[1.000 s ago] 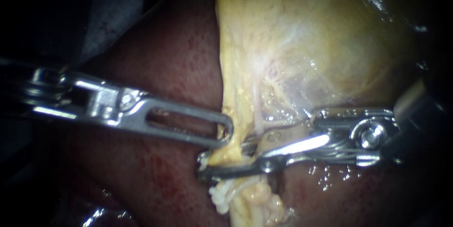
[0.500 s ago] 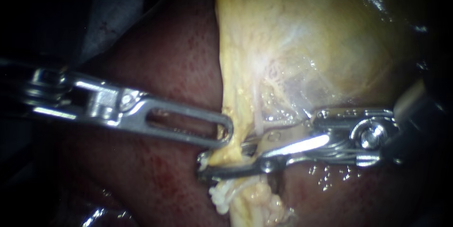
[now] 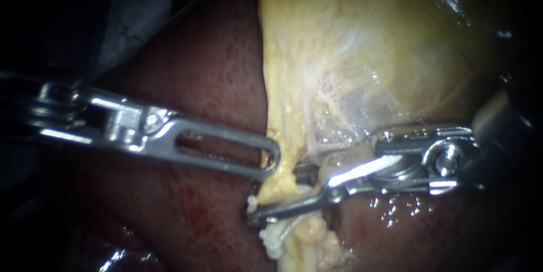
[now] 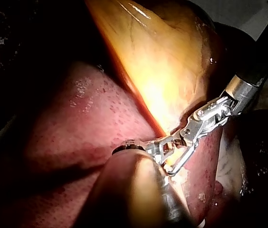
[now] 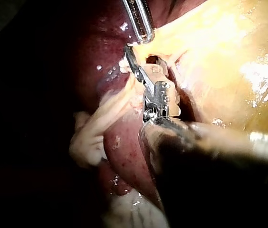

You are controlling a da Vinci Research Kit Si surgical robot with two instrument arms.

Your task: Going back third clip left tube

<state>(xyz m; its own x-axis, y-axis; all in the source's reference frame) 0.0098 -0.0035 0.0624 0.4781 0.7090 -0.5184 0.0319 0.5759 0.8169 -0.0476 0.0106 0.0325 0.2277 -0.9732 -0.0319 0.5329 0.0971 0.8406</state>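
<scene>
Tube [image 3: 281, 184]: one made out, a yellow strand running down from the narrow lower end of the gallbladder [image 3: 362, 51], mid-view, lying on the liver [image 3: 215, 80]. Which tube it is cannot be told.

Clips: none counted with certainty. A small dark metal piece [image 3: 305, 172] sits just beside the tube, inside the right hand's gap, too small to identify.

Instruments: two.
- Right instrument [image 3: 274, 193]: hand wide, jaws apart with the tube between them. The lower jaw crosses in front of the tube and hides part of it; the upper jaw passes behind it.
- Left instrument [image 3: 270, 160]: hand closed on the gallbladder's narrow end, yellow tissue showing through the slotted jaw.

Below the right hand, a bundle of white strands [image 3: 274, 241] hangs beside the tube.

Gallbladder: one, pale yellow, glistening. Liver: one, dark red, wet.
</scene>
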